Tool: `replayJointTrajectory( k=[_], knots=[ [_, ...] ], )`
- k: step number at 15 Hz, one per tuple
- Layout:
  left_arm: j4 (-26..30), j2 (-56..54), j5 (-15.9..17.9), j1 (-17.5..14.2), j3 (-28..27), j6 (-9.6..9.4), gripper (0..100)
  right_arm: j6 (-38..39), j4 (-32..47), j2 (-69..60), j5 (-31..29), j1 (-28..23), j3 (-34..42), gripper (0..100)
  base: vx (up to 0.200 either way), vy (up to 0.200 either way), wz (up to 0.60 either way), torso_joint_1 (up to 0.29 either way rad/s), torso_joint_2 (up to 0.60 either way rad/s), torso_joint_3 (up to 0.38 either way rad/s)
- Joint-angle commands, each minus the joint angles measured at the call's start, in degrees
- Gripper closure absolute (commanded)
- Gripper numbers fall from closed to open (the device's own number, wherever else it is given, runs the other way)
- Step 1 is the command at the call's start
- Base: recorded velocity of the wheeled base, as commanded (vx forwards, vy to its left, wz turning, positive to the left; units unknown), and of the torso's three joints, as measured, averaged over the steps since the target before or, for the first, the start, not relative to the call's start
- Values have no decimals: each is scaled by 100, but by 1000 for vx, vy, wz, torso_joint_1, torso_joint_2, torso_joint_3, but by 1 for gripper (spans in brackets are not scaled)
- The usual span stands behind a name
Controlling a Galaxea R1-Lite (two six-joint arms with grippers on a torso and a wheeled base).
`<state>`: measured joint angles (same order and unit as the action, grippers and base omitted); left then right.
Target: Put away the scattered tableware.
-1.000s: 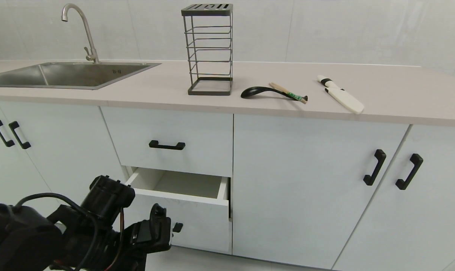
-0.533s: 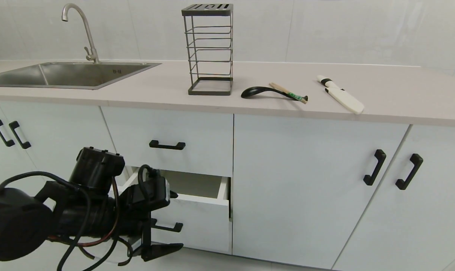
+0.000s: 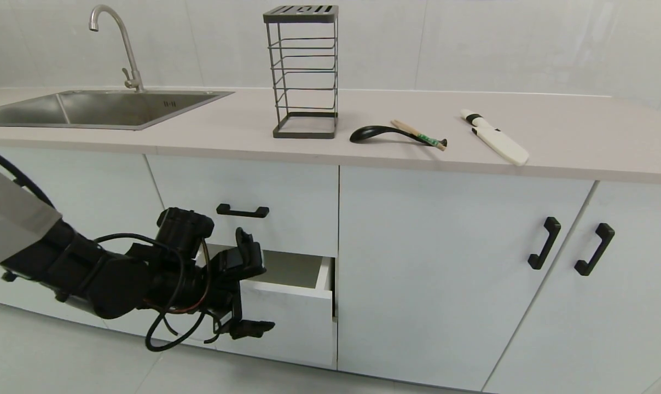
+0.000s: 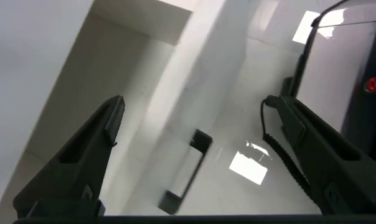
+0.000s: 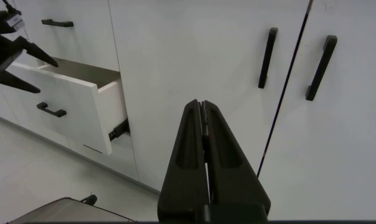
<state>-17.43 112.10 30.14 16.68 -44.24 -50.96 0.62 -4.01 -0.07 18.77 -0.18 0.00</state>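
Note:
A black spoon [image 3: 381, 133], a pair of chopsticks [image 3: 419, 135] and a white knife with a black band [image 3: 496, 140] lie on the countertop [image 3: 582, 142], right of a tall wire rack [image 3: 303, 71]. Below it, the lower drawer [image 3: 286, 284] stands partly pulled out, with nothing visible inside. My left gripper [image 3: 260, 295] hangs open just in front of the drawer's front panel. In the left wrist view its fingers [image 4: 88, 155] straddle the black drawer handle [image 4: 185, 168] without touching it. My right gripper [image 5: 203, 109] is shut on nothing, facing the cabinet doors [image 5: 194, 56].
A steel sink [image 3: 100, 106] with a tap [image 3: 117, 38] sits at the counter's left. A closed upper drawer [image 3: 243, 210] lies above the open one. Double cabinet doors with black handles [image 3: 544, 243] stand to the right. Pale floor tiles [image 3: 62, 366] stretch below.
My left arm has moved roughly level to beside the open drawer's front, gripper still open. The drawer and the tableware have not moved.

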Motion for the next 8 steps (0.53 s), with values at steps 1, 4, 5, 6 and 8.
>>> replayJointTrajectory(
  k=[1, 4, 5, 6, 8],
  knots=[
    [3, 576, 10, -24, -322, -37, 0, -1, -3, 7, 4, 1, 0, 100, 0, 0, 0, 0, 0, 0],
    [29, 655, 45, 11, -305, -46, 0, -1, -3, 7, 4, 1, 0, 100, 0, 0, 0, 0, 0, 0],
    [29, 655, 45, 11, -296, -46, 0, -1, -3, 7, 4, 1, 0, 100, 0, 0, 0, 0, 0, 0],
    [29, 664, 45, 11, -234, -46, 0, -1, -3, 7, 4, 1, 0, 100, 0, 0, 0, 0, 0, 0],
    [3, 620, 45, 11, 38, -46, 0, 8, -3, 7, 4, 1, 0, 100, 0, 0, 0, 0, 0, 0]
  ],
)
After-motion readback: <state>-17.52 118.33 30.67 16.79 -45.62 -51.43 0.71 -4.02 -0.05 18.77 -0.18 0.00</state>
